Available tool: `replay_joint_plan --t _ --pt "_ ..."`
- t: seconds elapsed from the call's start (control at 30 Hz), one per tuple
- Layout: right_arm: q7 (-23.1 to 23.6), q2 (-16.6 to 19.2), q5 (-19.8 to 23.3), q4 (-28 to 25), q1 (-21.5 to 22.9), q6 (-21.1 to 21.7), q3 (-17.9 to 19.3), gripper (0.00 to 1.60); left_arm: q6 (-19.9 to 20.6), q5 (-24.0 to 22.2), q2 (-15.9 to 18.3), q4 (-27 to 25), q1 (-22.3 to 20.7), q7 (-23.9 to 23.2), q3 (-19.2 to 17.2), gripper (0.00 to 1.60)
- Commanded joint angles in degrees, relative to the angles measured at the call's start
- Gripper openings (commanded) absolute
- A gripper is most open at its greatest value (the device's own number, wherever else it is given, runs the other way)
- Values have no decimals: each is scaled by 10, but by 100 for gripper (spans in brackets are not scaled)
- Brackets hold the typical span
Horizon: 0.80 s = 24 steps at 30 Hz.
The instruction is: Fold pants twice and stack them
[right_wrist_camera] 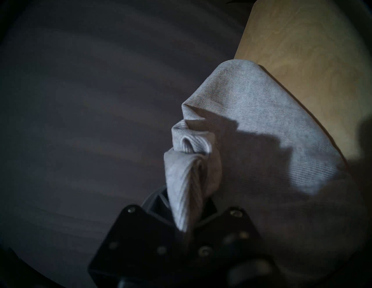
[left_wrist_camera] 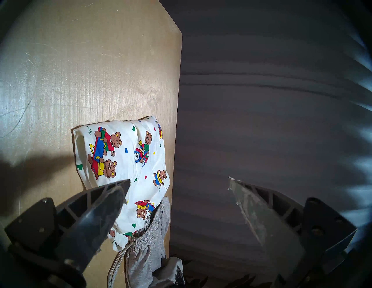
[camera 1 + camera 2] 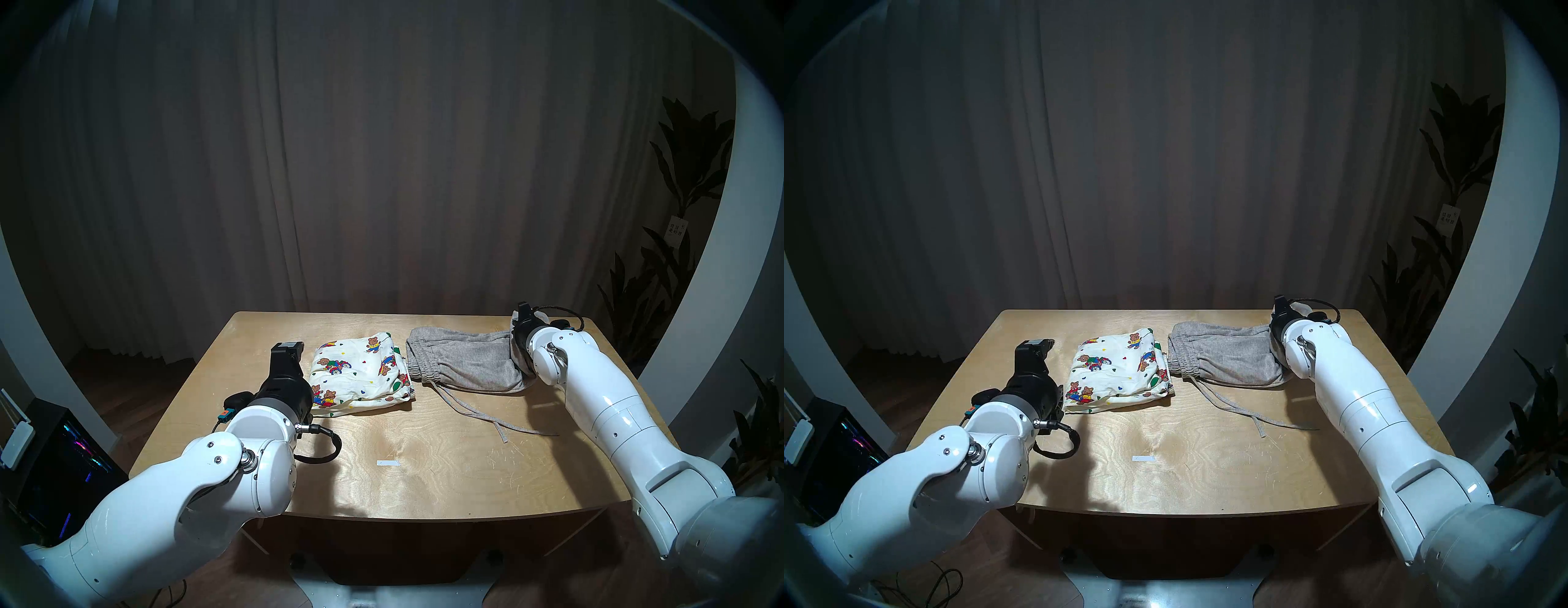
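Observation:
The cream teddy-bear shorts [image 3: 360, 369] [image 2: 124, 160] lie folded on the far middle of the table. Just left of them hovers my left gripper [image 3: 290, 344] [image 2: 179, 180], open and empty, one finger over the cloth's edge in the left wrist view. The grey knit shorts [image 3: 462, 356] [image 1: 261, 130] lie right of the bear pair, waistband toward it, the drawstring [image 3: 475, 412] trailing toward the front. My right gripper [image 3: 524, 315] [image 1: 187, 211] is shut on the grey shorts' far right end, lifting a bunch of cloth that hides the fingertips.
The wooden table [image 3: 382, 488] carries a small white tape mark [image 3: 388, 463] near the front middle. A dark curtain hangs behind the far edge. A lit computer case [image 3: 55, 458] stands on the floor at left, and plants [image 3: 679, 212] at right.

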Motion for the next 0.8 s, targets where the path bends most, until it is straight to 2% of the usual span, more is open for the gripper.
replay_joint_plan --t 0.0,0.53,0.77 --pt "16 -13 -4 4 45 34 -15 0 -6 6 -3 -15 -1 -13 -7 160" --pt "55 11 -38 -18 48 92 -57 0 -45 32 -7 -46 20 -23 7 160" --pt "56 4 -36 -35 48 109 -68 0 -61 45 -8 -54 31 -30 14 160"
